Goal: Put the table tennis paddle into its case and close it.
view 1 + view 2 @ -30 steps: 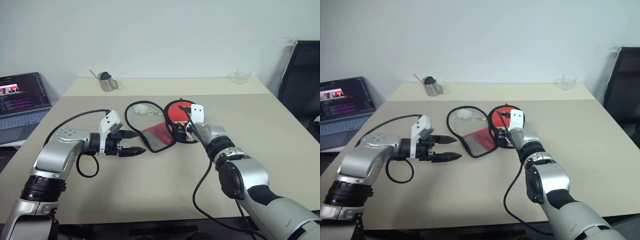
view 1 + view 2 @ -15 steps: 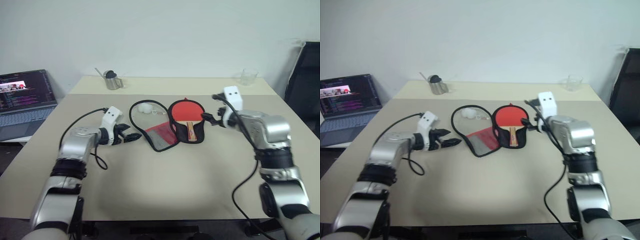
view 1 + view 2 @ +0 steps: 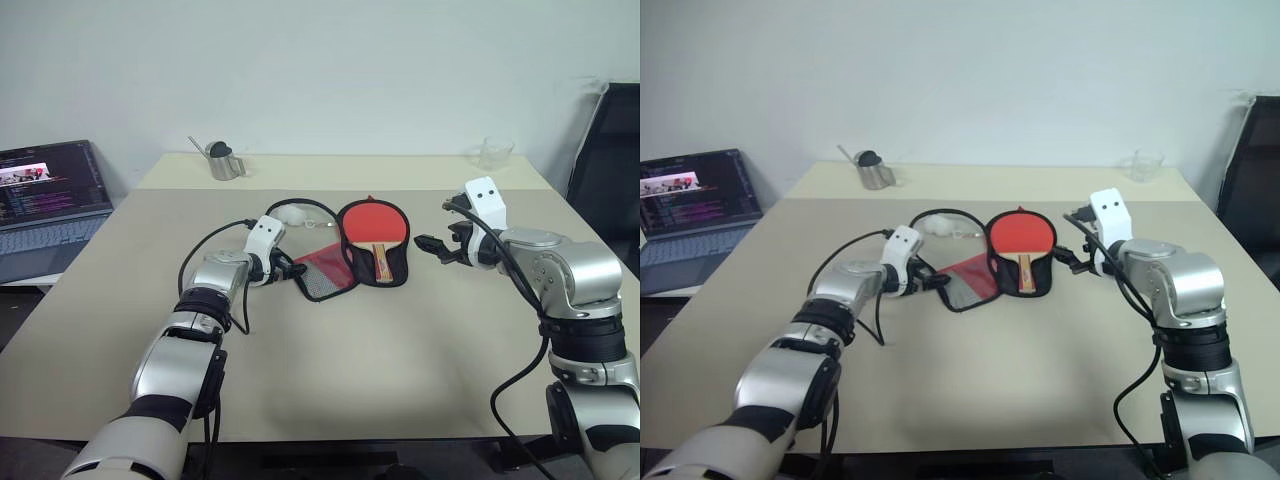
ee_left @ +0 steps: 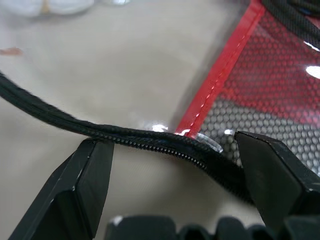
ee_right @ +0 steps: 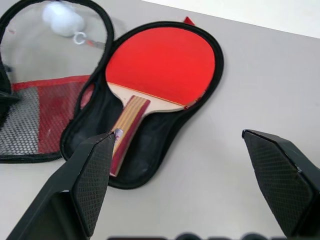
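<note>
Red paddle (image 5: 160,62) lies in opened case (image 5: 145,160) on surface (image 3: 400,350). Left claw (image 4: 170,150) spread wide, straddling zip edge, seemingly ungripped. Right claw (image 3: 432,243) released, apart.

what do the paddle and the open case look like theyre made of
The table tennis paddle: matte red rubber face over a layered wooden blade, tan and red stripes along the handle. The case: soft black fabric with a zip around the edge; its open flap looks like clear glossy plastic, red-stitched trim and black mesh over red.
</note>
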Tool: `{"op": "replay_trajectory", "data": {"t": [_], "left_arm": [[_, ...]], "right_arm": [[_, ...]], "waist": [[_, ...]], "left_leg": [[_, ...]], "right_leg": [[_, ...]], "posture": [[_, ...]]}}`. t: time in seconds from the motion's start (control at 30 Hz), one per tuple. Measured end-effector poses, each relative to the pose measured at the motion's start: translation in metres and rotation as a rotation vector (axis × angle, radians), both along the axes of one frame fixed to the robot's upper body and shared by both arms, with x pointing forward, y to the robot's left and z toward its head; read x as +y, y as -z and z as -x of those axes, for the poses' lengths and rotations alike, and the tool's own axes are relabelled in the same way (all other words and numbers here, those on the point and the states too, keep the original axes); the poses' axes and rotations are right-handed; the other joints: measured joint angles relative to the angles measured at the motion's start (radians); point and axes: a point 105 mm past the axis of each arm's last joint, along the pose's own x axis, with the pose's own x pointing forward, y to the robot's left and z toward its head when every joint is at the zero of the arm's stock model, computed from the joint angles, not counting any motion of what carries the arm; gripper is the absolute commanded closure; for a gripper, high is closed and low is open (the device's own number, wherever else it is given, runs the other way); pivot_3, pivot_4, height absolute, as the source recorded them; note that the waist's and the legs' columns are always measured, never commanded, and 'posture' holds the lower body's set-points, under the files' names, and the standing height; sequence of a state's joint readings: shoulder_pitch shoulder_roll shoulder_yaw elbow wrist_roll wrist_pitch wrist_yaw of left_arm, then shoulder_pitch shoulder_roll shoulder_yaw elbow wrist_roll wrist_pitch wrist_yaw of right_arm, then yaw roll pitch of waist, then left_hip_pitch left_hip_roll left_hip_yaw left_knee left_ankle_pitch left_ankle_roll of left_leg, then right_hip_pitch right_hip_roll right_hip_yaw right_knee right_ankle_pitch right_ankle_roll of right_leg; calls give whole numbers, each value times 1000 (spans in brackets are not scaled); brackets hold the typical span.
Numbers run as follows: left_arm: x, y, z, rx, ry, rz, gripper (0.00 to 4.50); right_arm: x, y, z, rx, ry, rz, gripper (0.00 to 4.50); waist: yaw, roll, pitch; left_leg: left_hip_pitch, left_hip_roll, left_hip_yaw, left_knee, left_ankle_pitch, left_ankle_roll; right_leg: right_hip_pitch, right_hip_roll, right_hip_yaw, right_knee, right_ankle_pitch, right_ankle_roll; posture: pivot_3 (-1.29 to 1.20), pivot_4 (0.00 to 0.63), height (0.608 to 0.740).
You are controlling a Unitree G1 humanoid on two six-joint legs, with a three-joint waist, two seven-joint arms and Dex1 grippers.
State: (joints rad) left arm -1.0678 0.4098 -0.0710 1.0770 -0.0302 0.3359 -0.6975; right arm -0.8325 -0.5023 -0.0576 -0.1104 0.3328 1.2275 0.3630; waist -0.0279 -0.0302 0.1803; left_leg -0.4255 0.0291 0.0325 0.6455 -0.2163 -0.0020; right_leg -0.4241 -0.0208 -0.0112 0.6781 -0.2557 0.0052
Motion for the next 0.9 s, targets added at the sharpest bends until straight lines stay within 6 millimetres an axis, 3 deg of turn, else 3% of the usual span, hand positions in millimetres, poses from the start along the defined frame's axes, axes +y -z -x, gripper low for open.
{"op": "replay_trajectory", "data": {"t": [0.33,0.53,0.63,0.73,0.9], "left_arm": [[27,-2,7,14,-12,12,357],[-21,2,6,11,94,76,357],[-29,2,7,8,119,79,357],[-26,-3,8,-8,136,65,357],[1,-12,8,-30,99,31,357]], "right_arm": [[-8,11,1,24,32,1,38],[-5,11,-1,16,25,-4,38],[-7,11,-1,18,33,-2,38],[-11,11,-1,15,48,-2,38],[-19,17,0,30,78,-6,38]], "waist": [[-2,0,0],[9,0,0],[4,0,0],[-5,0,0],[-6,0,0]], "left_leg": [[0,1,0,0,0,0],[-1,0,0,1,0,0],[-1,0,0,1,0,0],[-1,1,0,0,0,0],[0,1,0,0,0,0]], "right_leg": [[-1,0,0,2,0,0],[-1,0,0,0,0,0],[-1,0,0,0,0,0],[-1,1,0,1,0,0],[-1,2,0,2,0,0]], "posture": [[0,150,740],[0,150,740],[0,150,740],[0,150,740],[0,150,740]]}}
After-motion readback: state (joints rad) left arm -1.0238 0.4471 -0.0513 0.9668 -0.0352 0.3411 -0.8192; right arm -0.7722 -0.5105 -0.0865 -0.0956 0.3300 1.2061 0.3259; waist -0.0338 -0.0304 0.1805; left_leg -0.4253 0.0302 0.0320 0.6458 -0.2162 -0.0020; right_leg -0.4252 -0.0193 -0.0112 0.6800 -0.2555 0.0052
